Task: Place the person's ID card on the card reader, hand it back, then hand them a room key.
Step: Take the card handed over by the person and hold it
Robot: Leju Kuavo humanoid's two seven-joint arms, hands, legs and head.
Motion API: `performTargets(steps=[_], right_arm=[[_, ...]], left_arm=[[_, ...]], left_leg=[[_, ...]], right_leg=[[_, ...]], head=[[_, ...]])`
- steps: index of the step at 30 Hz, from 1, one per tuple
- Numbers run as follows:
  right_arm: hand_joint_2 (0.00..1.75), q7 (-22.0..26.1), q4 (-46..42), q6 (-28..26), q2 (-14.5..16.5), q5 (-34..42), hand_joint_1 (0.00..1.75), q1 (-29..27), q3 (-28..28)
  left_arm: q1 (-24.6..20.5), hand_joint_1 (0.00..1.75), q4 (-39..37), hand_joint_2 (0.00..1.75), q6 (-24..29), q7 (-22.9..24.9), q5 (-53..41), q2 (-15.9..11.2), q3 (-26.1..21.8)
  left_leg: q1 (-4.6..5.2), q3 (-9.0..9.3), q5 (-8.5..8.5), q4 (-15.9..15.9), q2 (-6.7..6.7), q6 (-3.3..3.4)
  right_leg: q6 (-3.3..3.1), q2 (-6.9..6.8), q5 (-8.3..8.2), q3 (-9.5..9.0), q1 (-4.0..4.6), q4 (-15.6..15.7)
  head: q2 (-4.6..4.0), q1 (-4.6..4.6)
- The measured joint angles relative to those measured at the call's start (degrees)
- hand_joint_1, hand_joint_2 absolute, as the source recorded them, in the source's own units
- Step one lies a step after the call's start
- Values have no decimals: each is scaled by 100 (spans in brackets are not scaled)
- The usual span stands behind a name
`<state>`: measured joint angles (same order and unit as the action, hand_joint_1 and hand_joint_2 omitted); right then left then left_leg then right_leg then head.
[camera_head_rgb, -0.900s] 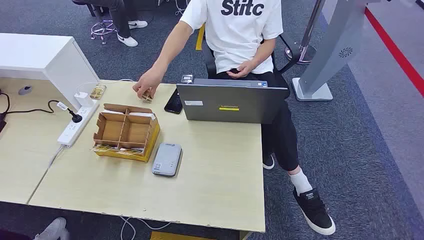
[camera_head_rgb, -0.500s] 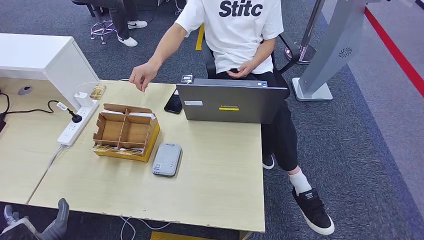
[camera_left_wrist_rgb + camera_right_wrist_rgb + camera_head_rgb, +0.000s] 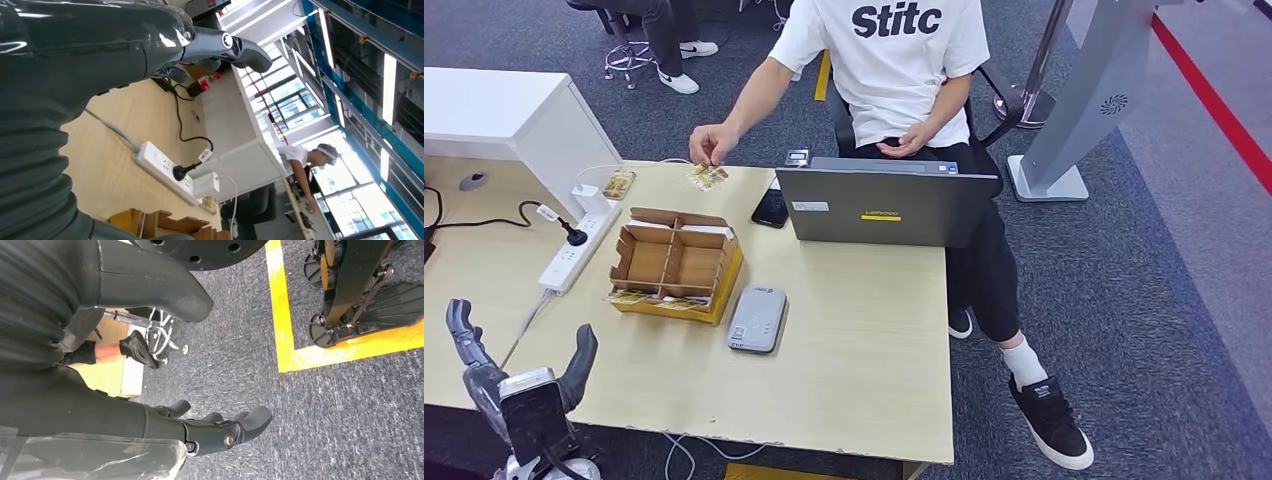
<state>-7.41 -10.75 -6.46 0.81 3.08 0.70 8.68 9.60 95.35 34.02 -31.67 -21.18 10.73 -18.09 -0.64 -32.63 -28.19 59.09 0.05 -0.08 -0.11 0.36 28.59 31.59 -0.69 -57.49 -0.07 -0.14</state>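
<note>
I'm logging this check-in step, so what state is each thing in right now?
ID card: pinched in the person's hand, above the table's far edge.
Card reader: flat on the table, nothing on it.
Laptop: open, back toward the robot.
Cardboard organizer: upright.
Power strip: one black plug in.
Left hand: fingers apart, holding nothing.
Right hand: hanging over the floor, holding nothing.

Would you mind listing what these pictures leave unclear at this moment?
- ID card, head view: too small to read; the person's hand covers its top edge.
- Phone, head view: partly behind the laptop.
- Right hand, right wrist view: its palm faces away.
- Left hand, head view: wrist cut by the bottom edge.
</note>
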Motion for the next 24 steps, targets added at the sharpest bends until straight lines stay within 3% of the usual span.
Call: performTargets(steps=[12, 21, 22, 24], right_arm=[[175, -121, 21, 87, 8, -141, 0, 50, -22], [175, -180, 23, 148, 83, -285, 0, 95, -52], [175, -194, 23, 154, 96, -303, 0, 99, -58], [175, -237, 23, 157, 118, -341, 0, 105, -75]], left_arm=[[-1191, 0, -754, 175, -357, 1013, -1735, -588, 759], [-1994, 0, -1705, 175, -555, 1713, -2868, -1213, 1181], [-2077, 5, -1812, 175, -575, 1792, -2997, -1287, 1221], [-2245, 92, -2019, 175, -617, 1948, -3255, -1439, 1298]], left_leg=[[1, -1, 5, 1, 0, 4], [0, -1, 9, 1, 0, -1], [-1, -1, 9, 1, 0, -2], [-1, -1, 11, 1, 0, -1]], right_leg=[[0, 1, -5, -1, 0, 0], [-3, 1, -7, 2, 0, -2], [-3, 1, -7, 2, 0, -2], [-3, 1, -7, 2, 1, -3]], head=[[0, 1], [0, 0], [0, -1], [0, -1]])
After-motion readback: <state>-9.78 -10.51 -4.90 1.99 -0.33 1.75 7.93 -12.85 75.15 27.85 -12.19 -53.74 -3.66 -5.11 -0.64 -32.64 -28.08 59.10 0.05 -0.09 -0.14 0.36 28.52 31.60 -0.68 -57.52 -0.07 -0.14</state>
